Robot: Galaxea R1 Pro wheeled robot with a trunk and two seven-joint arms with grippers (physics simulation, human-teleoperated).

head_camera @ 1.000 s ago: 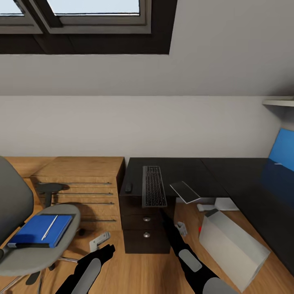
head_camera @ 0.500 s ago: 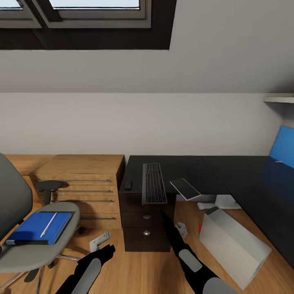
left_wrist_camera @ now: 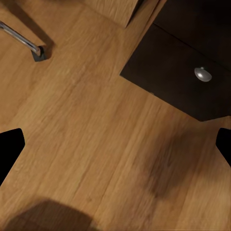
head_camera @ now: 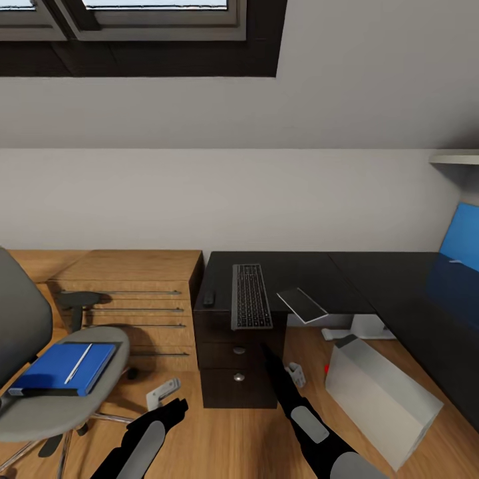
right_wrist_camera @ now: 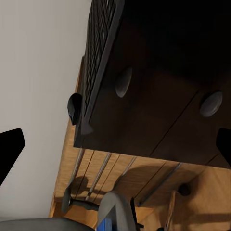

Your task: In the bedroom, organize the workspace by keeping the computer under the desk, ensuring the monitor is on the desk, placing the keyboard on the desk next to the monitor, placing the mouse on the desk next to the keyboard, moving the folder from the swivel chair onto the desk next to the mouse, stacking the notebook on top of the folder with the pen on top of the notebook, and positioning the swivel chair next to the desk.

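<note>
Folder [head_camera: 63,368] is seen on chair [head_camera: 53,406] seat, far-left of the left fingers [head_camera: 174,406], long axis running near-left to far-right; both fingers spread, empty.

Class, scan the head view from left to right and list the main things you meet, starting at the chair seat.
Folder → mouse → keyboard → notebook → computer → blue monitor screen.

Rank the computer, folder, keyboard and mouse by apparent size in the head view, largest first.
1. computer
2. folder
3. keyboard, though it lies farther from the camera than the folder, so that pair is unsure
4. mouse, clearly smallest
</note>
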